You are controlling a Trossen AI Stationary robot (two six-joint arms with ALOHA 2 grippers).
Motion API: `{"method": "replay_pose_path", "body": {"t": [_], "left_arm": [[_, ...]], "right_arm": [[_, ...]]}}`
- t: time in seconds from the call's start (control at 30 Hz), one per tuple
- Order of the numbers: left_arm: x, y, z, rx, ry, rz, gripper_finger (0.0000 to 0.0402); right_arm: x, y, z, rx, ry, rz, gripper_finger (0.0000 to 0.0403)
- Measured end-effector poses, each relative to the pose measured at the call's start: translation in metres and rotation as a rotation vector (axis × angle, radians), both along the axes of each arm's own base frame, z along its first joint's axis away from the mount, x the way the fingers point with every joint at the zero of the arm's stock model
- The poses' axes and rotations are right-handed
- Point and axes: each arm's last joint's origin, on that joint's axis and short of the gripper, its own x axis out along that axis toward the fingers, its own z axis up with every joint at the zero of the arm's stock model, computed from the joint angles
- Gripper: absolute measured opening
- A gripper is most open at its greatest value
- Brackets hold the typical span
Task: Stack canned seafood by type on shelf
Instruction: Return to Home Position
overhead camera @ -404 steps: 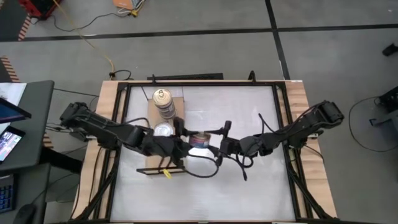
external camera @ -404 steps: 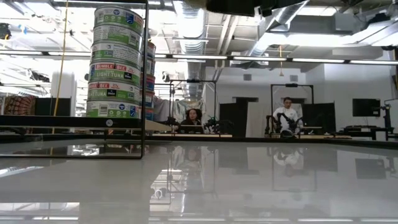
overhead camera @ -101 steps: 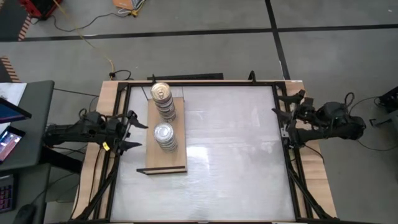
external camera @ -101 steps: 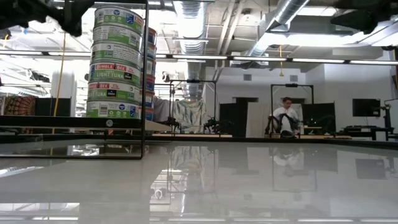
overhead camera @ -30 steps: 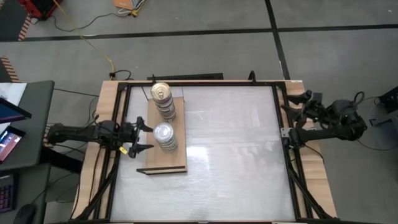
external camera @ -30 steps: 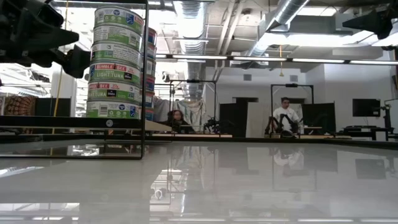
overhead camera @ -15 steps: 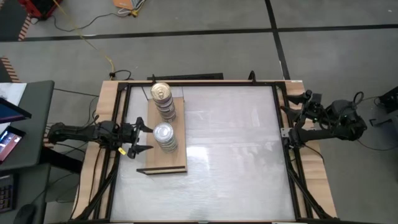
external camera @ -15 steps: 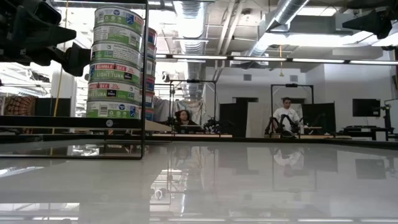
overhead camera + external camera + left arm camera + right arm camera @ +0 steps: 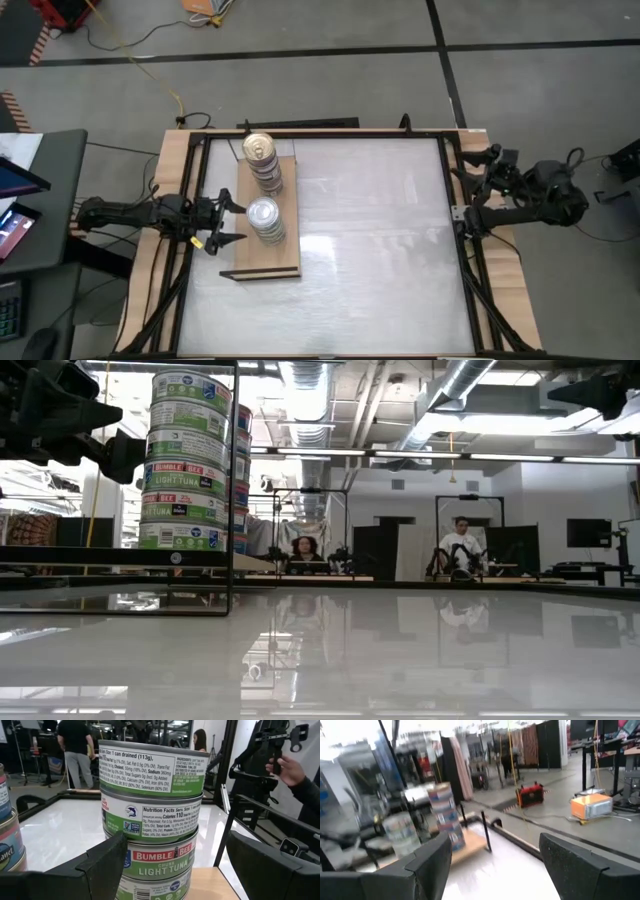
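Tin stack [image 9: 150, 820] stood just ahead of the left gripper [image 9: 229, 221], fingers spread and empty, seemingly clear; a swing could topple it.

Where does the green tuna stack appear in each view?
High: green stack, silver-topped, middle of the shelf.
Low: stack upper left, in front.
Left wrist: stack centre, filling the picture.
Right wrist: stack left of middle, blurred.
Landmark: the blue-pink stack beside it, in all four.

Two tin stacks [image 9: 264, 218] on shelf [image 9: 266, 260], left side of table [image 9: 380, 260]
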Motion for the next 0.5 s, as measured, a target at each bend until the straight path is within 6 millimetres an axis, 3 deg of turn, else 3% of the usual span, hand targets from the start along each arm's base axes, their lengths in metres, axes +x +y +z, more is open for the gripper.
{"method": "replay_pose_path", "body": {"t": [0.1, 0.27, 0.5], "left_arm": [[0.000, 0.000, 0.000, 0.000, 0.000, 0.000, 0.0325], [0.000, 0.000, 0.000, 0.000, 0.000, 0.000, 0.0325], [0.000, 0.000, 0.000, 0.000, 0.001, 0.000, 0.0325]], "right_arm": [[0.014, 0.001, -0.007, 0.009, -0.051, 0.000, 0.0321], [0.044, 0.005, -0.039, 0.023, -0.044, 0.007, 0.0321], [0.069, 0.009, -0.069, 0.035, -0.138, 0.028, 0.0321]]}}
